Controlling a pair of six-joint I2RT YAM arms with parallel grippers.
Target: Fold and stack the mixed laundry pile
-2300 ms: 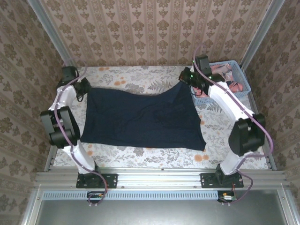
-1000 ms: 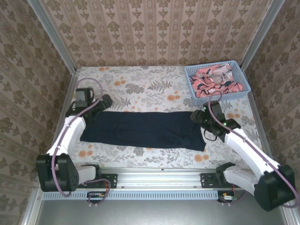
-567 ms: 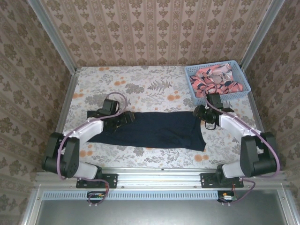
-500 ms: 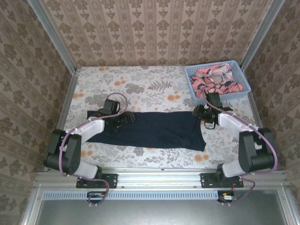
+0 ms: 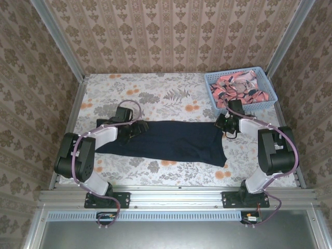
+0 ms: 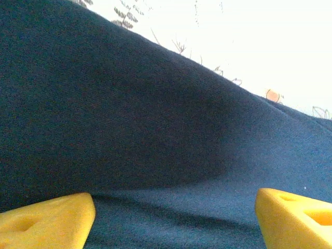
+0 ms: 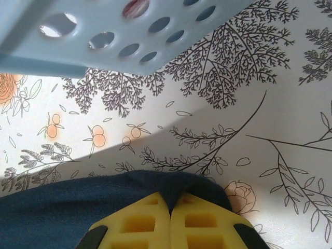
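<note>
The dark navy T-shirt (image 5: 174,141) lies folded into a long band across the floral table, running left to right. The pink patterned garment (image 5: 239,87) sits in the light blue basket (image 5: 215,106) at the back right. My right gripper (image 5: 224,126) is shut on the shirt's far right corner; its yellow fingers (image 7: 150,220) pinch a fold of navy cloth (image 7: 62,210) in the right wrist view. My left gripper (image 5: 136,128) stands open over the shirt's left part, its yellow fingertips (image 6: 46,223) wide apart above the navy cloth (image 6: 155,129).
The basket wall (image 7: 104,31) hangs close above the right gripper in the right wrist view. Metal rails edge the table on the left (image 5: 72,119) and right (image 5: 282,124). Bare floral tabletop (image 5: 155,93) stretches behind the shirt.
Earlier the shirt was spread wide; it is now a folded band. The left gripper slid right along the shirt's left part. The right gripper carried the far right corner down and toward the front.
</note>
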